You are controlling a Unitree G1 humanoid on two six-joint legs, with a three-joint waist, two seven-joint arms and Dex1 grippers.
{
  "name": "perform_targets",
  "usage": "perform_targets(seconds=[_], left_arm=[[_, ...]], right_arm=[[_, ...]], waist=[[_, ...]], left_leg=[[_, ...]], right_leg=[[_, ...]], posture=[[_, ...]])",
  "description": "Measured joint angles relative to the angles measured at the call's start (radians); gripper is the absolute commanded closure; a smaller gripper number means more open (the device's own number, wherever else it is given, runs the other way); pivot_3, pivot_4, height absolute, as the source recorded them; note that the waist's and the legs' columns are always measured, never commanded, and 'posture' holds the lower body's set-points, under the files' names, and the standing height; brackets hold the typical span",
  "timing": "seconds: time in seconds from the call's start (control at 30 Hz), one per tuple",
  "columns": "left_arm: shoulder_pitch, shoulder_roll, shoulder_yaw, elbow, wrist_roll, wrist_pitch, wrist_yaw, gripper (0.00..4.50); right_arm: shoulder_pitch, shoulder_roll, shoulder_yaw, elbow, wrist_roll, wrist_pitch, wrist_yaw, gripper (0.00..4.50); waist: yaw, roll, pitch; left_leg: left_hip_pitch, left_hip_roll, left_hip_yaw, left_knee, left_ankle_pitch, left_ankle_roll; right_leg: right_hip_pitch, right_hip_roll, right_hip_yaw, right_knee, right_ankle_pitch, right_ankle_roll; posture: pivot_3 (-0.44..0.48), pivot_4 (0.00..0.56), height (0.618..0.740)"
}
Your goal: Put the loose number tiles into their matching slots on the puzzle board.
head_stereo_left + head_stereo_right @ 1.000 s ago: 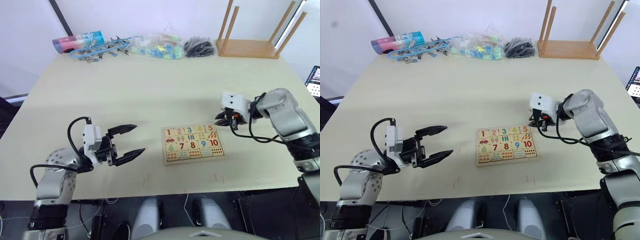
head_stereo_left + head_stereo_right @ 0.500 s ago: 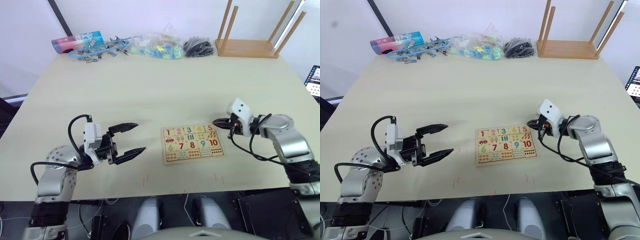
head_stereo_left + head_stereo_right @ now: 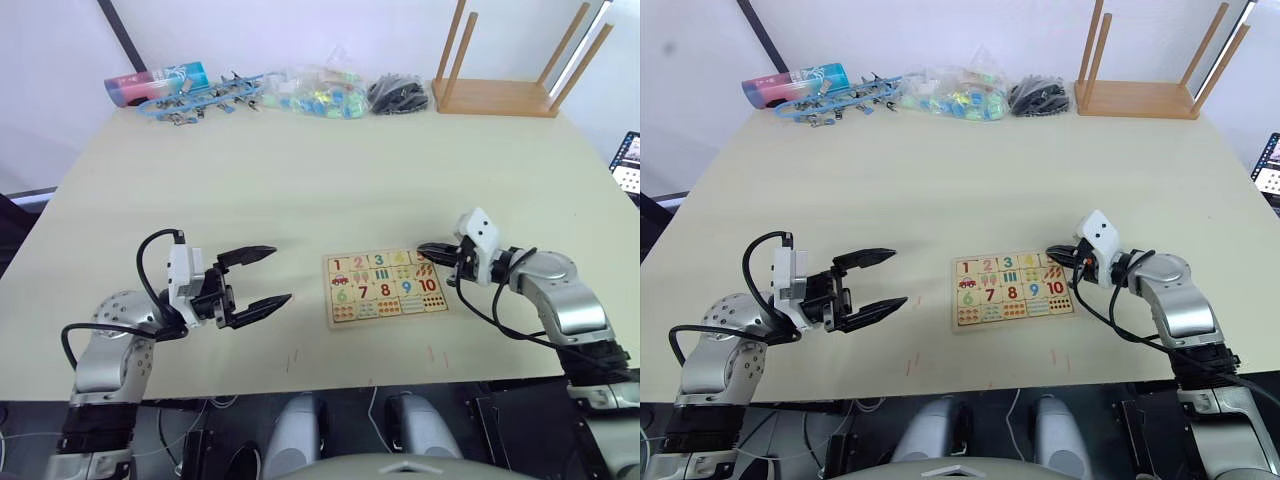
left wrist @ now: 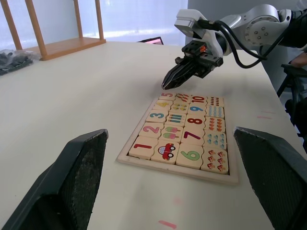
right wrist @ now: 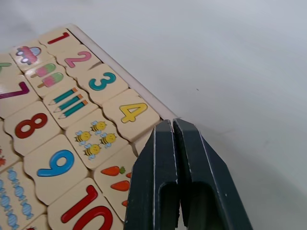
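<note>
Pale-wood puzzle board (image 3: 385,287) is lying mid-counter, tiles 1–5 seated; we are pressing our closed, empty right pincer (image 4: 168,85) at its 5 corner, risking shoving the board; left pincer (image 3: 262,277) gaping empty.

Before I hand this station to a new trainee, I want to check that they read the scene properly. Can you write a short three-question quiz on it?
1. True or false: the left gripper has its fingers spread open.
2. Which corner of the puzzle board is the right gripper at? A) by tile 1 B) by tile 5 C) by tile 6
3. Fill in: the top row of the board reads 1, 2, 3, ___, 5.

Key
1. True; it hovers over bare table, apart from the board.
2. B; its shut fingers cover tile 5 in the right wrist view.
3. 4, seated in its slot.
</note>
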Motion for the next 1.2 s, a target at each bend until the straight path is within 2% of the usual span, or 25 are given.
perform_targets(seconds=[0.23,0.9,1.07,1.2], left_arm=[[-0.001,0.000,0.000,0.000,0.000,0.009,0.000,0.00],[-0.001,0.000,0.000,0.000,0.000,0.013,0.001,0.00],[-0.001,0.000,0.000,0.000,0.000,0.012,0.001,0.00],[0.008,0.000,0.004,0.000,0.003,0.010,0.006,0.00]], right_arm=[[0.001,0.001,0.008,0.055,-0.004,-0.036,0.001,4.43],[0.001,0.013,0.042,0.053,-0.007,-0.058,-0.006,4.43],[0.019,0.027,0.033,0.047,0.010,-0.078,-0.017,4.43],[0.049,0.026,-0.013,-0.021,0.048,-0.092,-0.027,4.43]], waist=[[-0.001,0.000,0.000],[-0.001,-0.001,0.000],[0.000,0.000,0.000],[0.000,0.000,0.000]], left_leg=[[0.000,0.000,0.000,0.000,0.000,0.000],[0.001,0.000,0.000,0.000,0.000,0.000],[0.001,0.000,0.000,0.000,0.000,0.000],[0.001,0.000,0.000,0.000,0.000,0.000]], right_leg=[[0.000,0.000,0.000,0.000,0.000,0.000],[0.001,0.000,0.000,0.001,0.000,0.000],[0.001,0.000,0.000,0.000,0.000,0.000],[0.000,0.000,0.000,0.000,0.000,0.000]], posture=[[0.000,0.150,0.737],[0.000,0.150,0.737],[0.000,0.150,0.737],[0.000,0.150,0.737]])
